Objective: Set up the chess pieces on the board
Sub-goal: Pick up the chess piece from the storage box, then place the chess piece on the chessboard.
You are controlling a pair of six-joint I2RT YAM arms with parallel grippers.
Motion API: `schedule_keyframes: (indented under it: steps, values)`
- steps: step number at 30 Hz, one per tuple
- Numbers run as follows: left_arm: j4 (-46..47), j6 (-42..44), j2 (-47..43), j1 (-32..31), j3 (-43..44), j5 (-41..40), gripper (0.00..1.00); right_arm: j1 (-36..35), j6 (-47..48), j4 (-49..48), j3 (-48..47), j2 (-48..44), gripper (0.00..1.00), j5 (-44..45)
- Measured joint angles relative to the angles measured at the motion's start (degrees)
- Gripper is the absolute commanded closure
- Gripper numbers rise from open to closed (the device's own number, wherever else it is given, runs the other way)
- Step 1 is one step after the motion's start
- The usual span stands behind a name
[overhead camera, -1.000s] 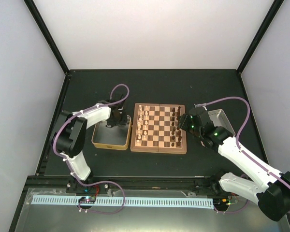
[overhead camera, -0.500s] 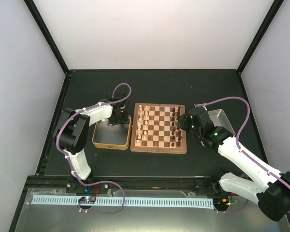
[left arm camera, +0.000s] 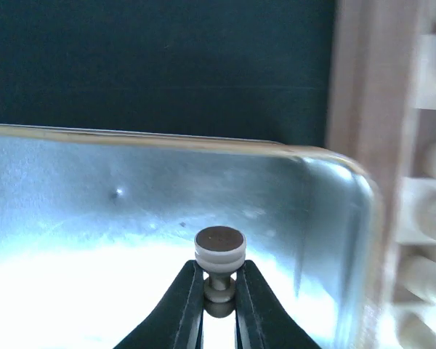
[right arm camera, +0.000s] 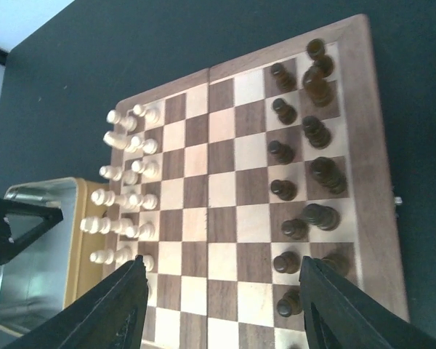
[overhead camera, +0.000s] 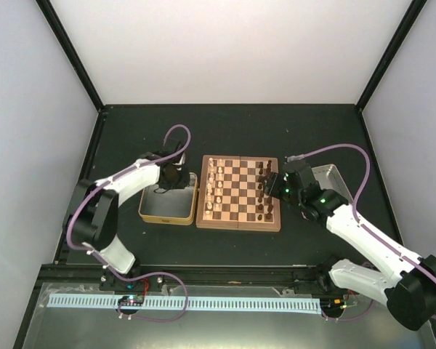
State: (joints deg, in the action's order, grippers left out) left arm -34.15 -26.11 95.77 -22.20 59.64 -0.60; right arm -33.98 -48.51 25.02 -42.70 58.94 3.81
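One pale chess piece (left arm camera: 219, 246) between left hand (left arm camera: 219, 288) fingers

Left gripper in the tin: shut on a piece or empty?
Shut on a pale piece. Left wrist view: both fingers of the left gripper pinch its narrow stem, inside the tin.

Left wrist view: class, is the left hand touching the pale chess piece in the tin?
Touching. The left wrist view shows the left hand with both fingers pressed against the narrow stem of the pale chess piece, no gap visible.
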Motion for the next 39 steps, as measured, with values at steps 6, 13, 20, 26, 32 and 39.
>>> schedule_keyframes:
  steps: [6,13,20,26,32,39]
  values:
    - [-0.9,1.5,-10.9,-3.1,-1.4,4.7,0.98,0.0,4.2,-4.1,0.0,1.4,0.35,-8.1]
    - [4.9,6.1,-19.1,-11.1,-3.4,13.4,0.98,0.0,7.5,-12.8,0.0,6.8,0.36,-25.4]
    - [15.7,10.3,-23.3,-17.0,-9.2,23.6,0.98,0.0,5.3,-19.2,0.1,10.0,0.44,-37.4]
    - [20.3,12.9,-23.5,-18.5,-9.7,26.9,0.98,0.0,3.1,-21.3,0.0,10.8,0.59,-41.9]
    - [22.2,14.2,-23.5,-18.8,-11.3,27.2,0.98,0.0,1.3,-22.2,0.0,12.5,0.71,-44.6]
    - [24.0,15.3,-24.2,-18.9,-12.8,27.7,0.98,0.0,-2.3,-23.9,0.2,12.7,0.72,-46.1]
